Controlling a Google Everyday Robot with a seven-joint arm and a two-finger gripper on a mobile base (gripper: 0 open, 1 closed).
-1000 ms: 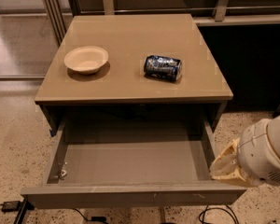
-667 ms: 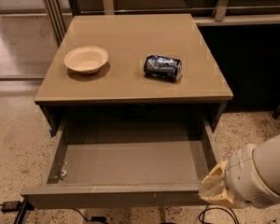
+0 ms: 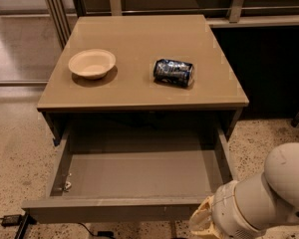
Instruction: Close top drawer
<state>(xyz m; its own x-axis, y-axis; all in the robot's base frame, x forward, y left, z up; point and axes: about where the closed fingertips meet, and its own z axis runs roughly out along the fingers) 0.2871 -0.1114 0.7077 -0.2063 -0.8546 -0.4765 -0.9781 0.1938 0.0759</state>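
The top drawer (image 3: 139, 176) stands pulled far out from under the tan cabinet top (image 3: 139, 91). Its grey inner tray holds only a small pale scrap at the front left corner (image 3: 66, 185). Its flat front panel (image 3: 109, 209) faces the camera at the bottom. My arm, white and rounded, comes in from the lower right. The gripper (image 3: 202, 225) sits at the bottom edge, just in front of the right end of the drawer's front panel; only a cream-coloured part of it shows.
A beige bowl (image 3: 91, 63) and a dark crushed can (image 3: 174, 72) lying on its side rest on the cabinet top. Speckled floor lies left and right. A black cable (image 3: 10, 219) runs on the floor at lower left. Metal rails stand behind.
My arm has moved down and to the left, from beside the drawer's right wall to in front of the front panel's right end. The drawer has not visibly moved.
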